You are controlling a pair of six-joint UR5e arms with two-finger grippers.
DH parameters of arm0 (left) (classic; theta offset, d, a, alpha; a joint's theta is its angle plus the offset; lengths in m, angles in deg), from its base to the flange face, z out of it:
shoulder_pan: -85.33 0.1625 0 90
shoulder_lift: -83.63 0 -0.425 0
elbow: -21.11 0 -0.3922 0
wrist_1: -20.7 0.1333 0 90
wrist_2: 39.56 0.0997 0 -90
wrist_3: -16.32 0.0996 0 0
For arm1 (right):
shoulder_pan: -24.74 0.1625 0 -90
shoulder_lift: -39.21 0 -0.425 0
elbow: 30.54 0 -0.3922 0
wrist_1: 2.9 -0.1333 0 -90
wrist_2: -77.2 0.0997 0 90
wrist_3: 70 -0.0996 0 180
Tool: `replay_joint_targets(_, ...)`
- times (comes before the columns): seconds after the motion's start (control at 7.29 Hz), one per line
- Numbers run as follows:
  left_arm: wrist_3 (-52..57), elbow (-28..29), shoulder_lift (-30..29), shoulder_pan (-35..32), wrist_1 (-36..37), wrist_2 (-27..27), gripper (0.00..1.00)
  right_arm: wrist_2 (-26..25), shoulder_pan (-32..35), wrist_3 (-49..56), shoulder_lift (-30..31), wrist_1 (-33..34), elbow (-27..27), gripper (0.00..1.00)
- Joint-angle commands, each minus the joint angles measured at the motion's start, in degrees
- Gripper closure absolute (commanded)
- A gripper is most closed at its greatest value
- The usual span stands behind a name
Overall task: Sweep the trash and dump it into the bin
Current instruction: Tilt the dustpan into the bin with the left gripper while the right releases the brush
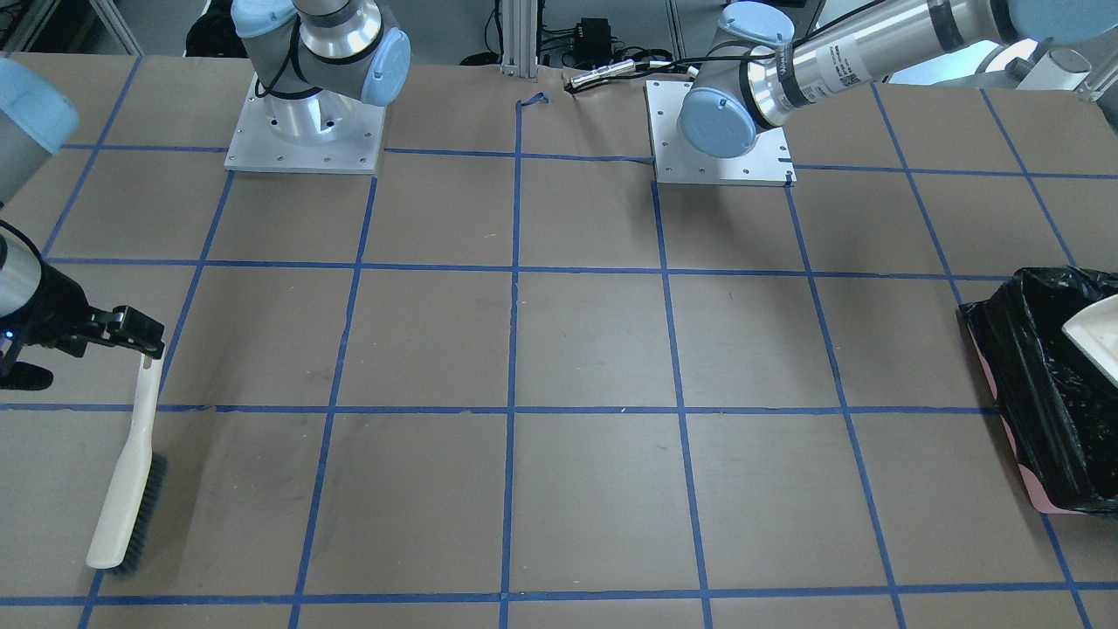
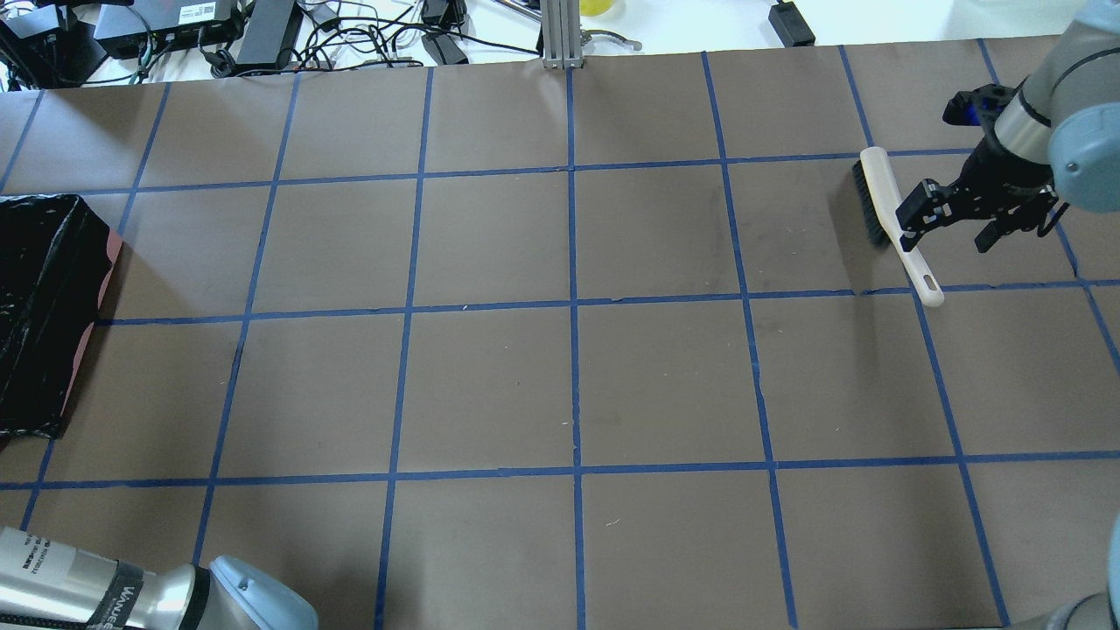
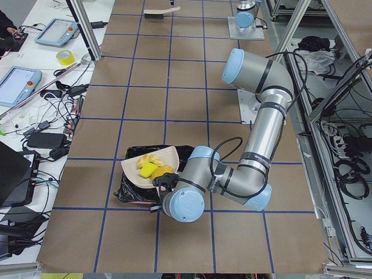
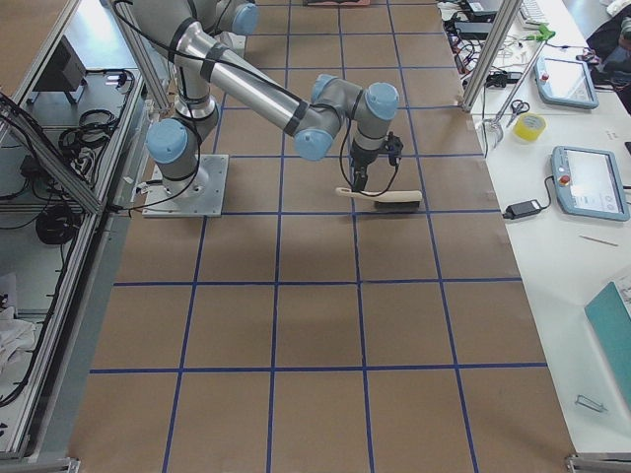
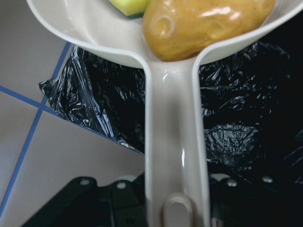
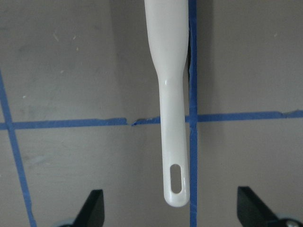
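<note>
My left gripper (image 5: 175, 208) is shut on the handle of a beige dustpan (image 5: 174, 142) and holds it over the bin (image 5: 246, 109), a pink container lined with a black bag. The pan carries the golden-brown potato lump (image 5: 203, 23) and the yellow wedge (image 5: 130, 5). The exterior left view shows the pan (image 3: 132, 169) with the tan croissant (image 3: 148, 160), wedge (image 3: 147, 170) and potato (image 3: 164, 172) above the bin (image 3: 125, 190). My right gripper (image 6: 171, 208) is open, its fingers wide apart either side of a white brush handle (image 6: 171, 118). The brush (image 2: 885, 206) lies on the table.
The bin stands at the table's end on my left (image 2: 39, 306), at the right edge of the front-facing view (image 1: 1039, 393). The brush (image 1: 131, 472) lies at the opposite end. The brown table has a blue tape grid (image 2: 573, 306). Cables and boxes lie past the far edge (image 2: 262, 35).
</note>
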Motion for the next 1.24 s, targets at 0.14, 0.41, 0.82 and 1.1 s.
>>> replay_joint_targets(0.14, 8.3, 1.9, -0.8, -0.8, 0.6, 7.7, 1.00, 0.1, 0.4, -0.6, 9.6, -18.5, 7.9, 0.00)
replay_joint_targets(0.41, 8.3, 2.4, 1.3, -5.6, 2.4, 14.1, 1.00, 0.2, 0.4, -0.6, 9.7, -17.8, 8.7, 0.00)
replay_joint_targets(0.82, 8.0, 3.1, 2.1, -11.4, 11.0, 25.1, 1.00, -0.6, 5.0, -6.9, 12.8, -17.3, 8.8, 0.00)
replay_joint_targets(1.1, 8.3, 2.7, 2.6, -13.1, 11.2, 28.9, 1.00, -0.3, 6.2, -6.6, 13.0, -17.4, 8.7, 0.00)
